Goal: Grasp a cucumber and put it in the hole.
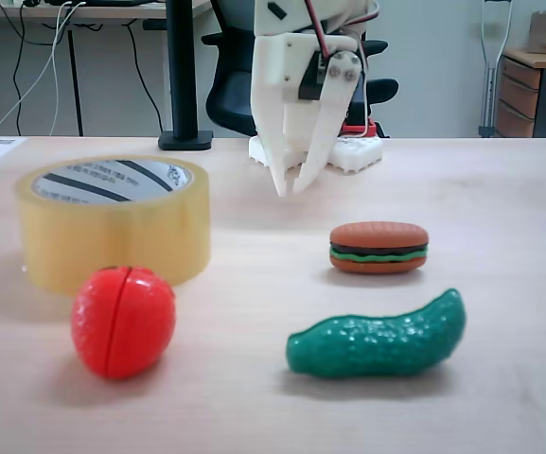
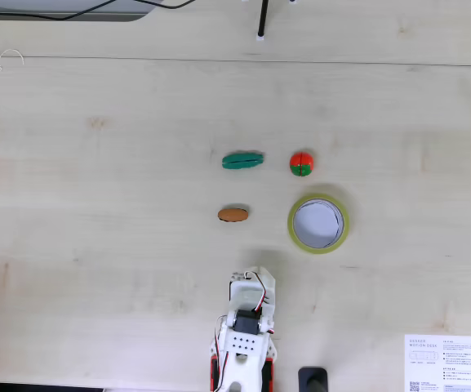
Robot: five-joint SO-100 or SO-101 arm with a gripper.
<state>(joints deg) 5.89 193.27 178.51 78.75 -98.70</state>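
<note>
The dark green bumpy cucumber (image 1: 377, 340) lies on its side on the wooden table at the front right; from above, the cucumber (image 2: 242, 160) is left of the red tomato (image 2: 301, 163). The yellowish tape roll (image 1: 112, 236) stands flat at the left, its hole (image 1: 112, 180) facing up and showing a white, black-striped core. Seen from above, the roll (image 2: 318, 245) is just below the tomato. My white gripper (image 1: 290, 191) hangs pointing down above the table behind the burger, fingertips together and holding nothing. In the view from above, the gripper (image 2: 259, 274) is well apart from the cucumber.
A toy burger (image 1: 378, 248) lies between gripper and cucumber, and the red tomato (image 1: 123, 322) sits in front of the roll. A black pole stand (image 1: 183, 85) is at the table's back edge, and an office chair is behind the table. A printed sheet (image 2: 447, 363) lies near the arm base (image 2: 242, 359).
</note>
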